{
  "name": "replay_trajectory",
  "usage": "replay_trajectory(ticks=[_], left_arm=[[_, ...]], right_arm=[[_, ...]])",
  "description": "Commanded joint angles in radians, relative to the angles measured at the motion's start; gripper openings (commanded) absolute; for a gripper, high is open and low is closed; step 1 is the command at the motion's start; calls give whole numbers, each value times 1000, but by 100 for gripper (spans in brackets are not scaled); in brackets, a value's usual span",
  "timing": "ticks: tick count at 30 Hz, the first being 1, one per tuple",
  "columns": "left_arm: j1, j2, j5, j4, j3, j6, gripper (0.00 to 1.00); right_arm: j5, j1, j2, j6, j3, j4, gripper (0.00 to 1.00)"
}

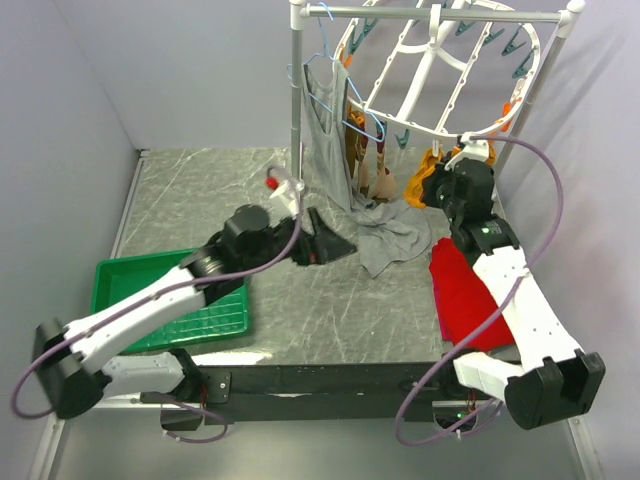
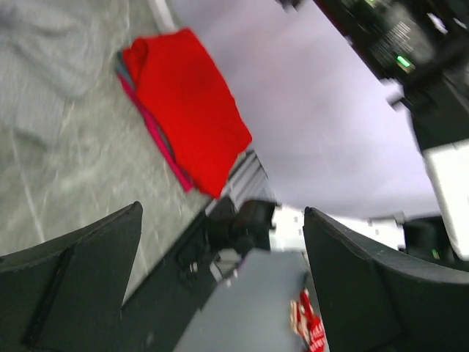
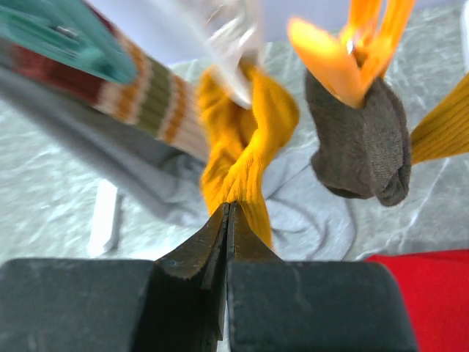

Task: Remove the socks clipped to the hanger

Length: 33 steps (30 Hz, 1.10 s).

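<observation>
The right gripper (image 3: 226, 213) is fully closed, pinching the lower end of the mustard-orange knitted sock (image 3: 245, 139). That sock hangs from the large round white plastic peg hanger (image 1: 420, 121). The brown sock (image 3: 359, 139) and the striped sock (image 3: 139, 84) are also clipped there. The left gripper (image 2: 222, 220) stands wide apart and holds nothing. No sock appears freed yet.

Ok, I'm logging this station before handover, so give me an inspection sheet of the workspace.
Surface: grey marbled table, nothing spilled.
Job's things: white peg hanger hangs from the rail; mustard sock, brown sock and striped sock are clipped on.
Clutter: grey tank top trailing onto the table; red cloth; green tray.
Grippers: left gripper open, empty; right gripper shut on the mustard sock's lower end.
Cables: purple cables loop along both arms, one near the hanger.
Surroundings: pale walls; nothing else seen.
</observation>
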Motion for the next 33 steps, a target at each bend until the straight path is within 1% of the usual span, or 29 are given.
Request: replay_trajectory(ticks=[1, 2, 3, 5, 6, 7, 8, 9, 12, 13, 16, 18, 21, 24, 25, 27, 28, 29, 30, 31, 32, 33], left_arm=[[-2, 159, -2, 207, 129, 89, 97], [-2, 195, -4, 246, 150, 97, 97], [1, 269, 11, 269, 193, 100, 98], [4, 346, 42, 309, 244, 94, 99], [8, 427, 65, 371, 290, 83, 99], [11, 467, 118, 404, 312, 47, 99], [13, 507, 142, 444, 354, 25, 99], [20, 577, 166, 518, 374, 3, 99], [25, 677, 180, 619, 424, -76, 99], [27, 699, 192, 698, 436, -122, 99], [25, 772, 248, 825, 477, -208, 98], [25, 815, 252, 834, 511, -237, 97], [22, 854, 243, 809, 554, -241, 95], [21, 875, 251, 797, 576, -250, 83], [22, 874, 251, 791, 576, -250, 71], [22, 869, 258, 748, 576, -239, 59], [22, 866, 258, 731, 576, -232, 46], [22, 857, 260, 688, 580, -225, 39], [21, 854, 260, 665, 583, -213, 32], [19, 848, 257, 633, 586, -205, 18], [17, 836, 254, 608, 595, -199, 14], [13, 829, 251, 567, 597, -184, 11]], right_arm=[[-59, -2, -56, 32, 150, -170, 0], [-57, -5, -54, 24, 173, -194, 0], [-60, -5, -48, 19, 219, -219, 0], [-75, -5, -41, 13, 257, -280, 0], [-89, -7, -36, 13, 282, -296, 0], [-97, -7, -33, 15, 291, -319, 0], [-105, -5, -31, 18, 296, -325, 0], [-123, -7, -31, 21, 297, -328, 0], [-150, -7, -33, 33, 300, -339, 0], [-161, -8, -33, 33, 300, -345, 0], [-172, -8, -38, 33, 300, -347, 0], [-174, -8, -42, 35, 299, -348, 0], [-180, -8, -42, 41, 290, -347, 0], [-184, -7, -44, 42, 284, -345, 0], [-183, -8, -45, 41, 284, -351, 0], [-171, -8, -45, 41, 291, -357, 0], [-164, -10, -45, 44, 296, -368, 0], [-161, -10, -36, 42, 303, -376, 1], [-154, -8, -30, 42, 325, -383, 5], [-152, -11, -24, 39, 337, -400, 7], [-148, -11, -13, 42, 349, -406, 9], [-135, -13, -7, 41, 374, -414, 19]])
